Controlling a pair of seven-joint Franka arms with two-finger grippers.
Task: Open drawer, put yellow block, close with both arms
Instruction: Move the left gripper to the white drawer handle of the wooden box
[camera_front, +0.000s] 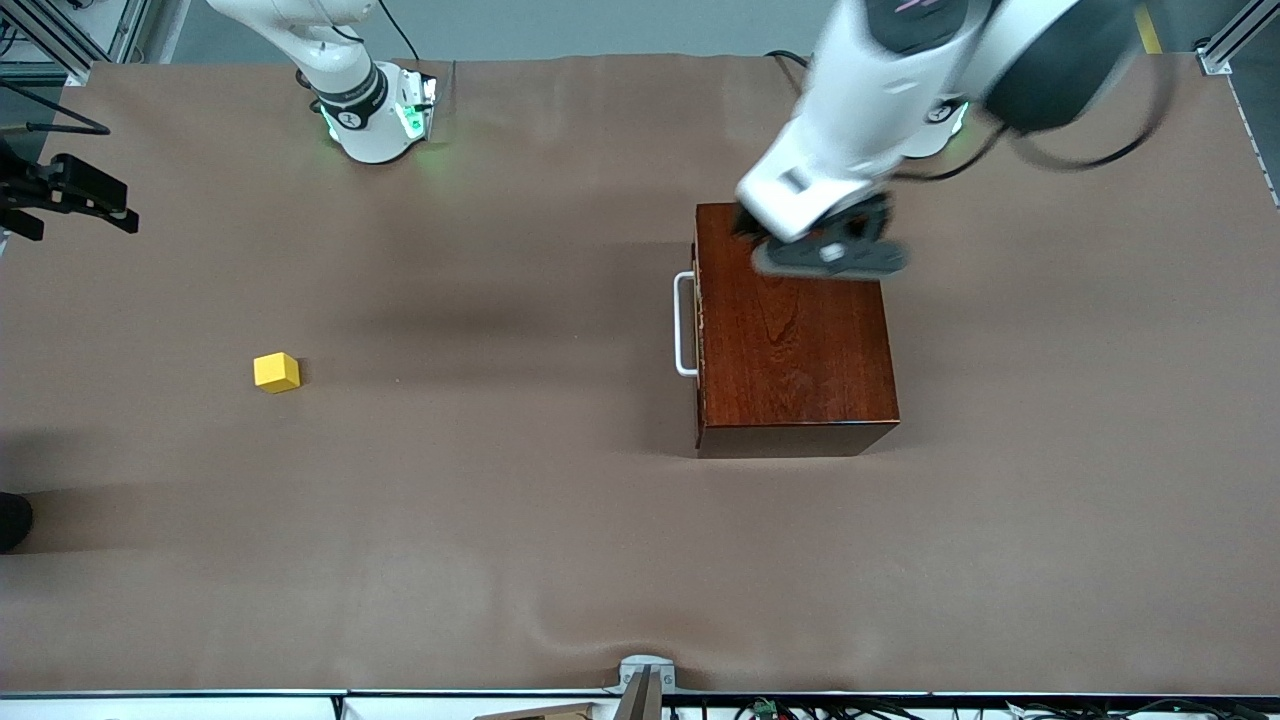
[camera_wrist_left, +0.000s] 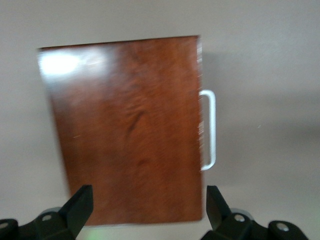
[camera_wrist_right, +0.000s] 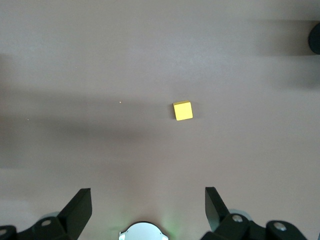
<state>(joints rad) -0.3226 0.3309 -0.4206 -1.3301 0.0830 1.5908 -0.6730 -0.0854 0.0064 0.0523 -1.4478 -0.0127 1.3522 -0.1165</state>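
Note:
The dark mahogany box stands toward the left arm's end of the table. Its drawer is shut, and the white bar handle faces the right arm's end. My left gripper hangs open and empty over the end of the box top nearest the robots' bases. The yellow block lies alone on the brown mat toward the right arm's end. My right gripper is open and empty, high over the mat between its own base and the block. It is at the edge of the front view.
My right gripper juts in at the table's edge on the right arm's end, and a dark object sits nearer the front camera on that edge. A metal bracket sits at the front edge. The right arm's base stands at the back.

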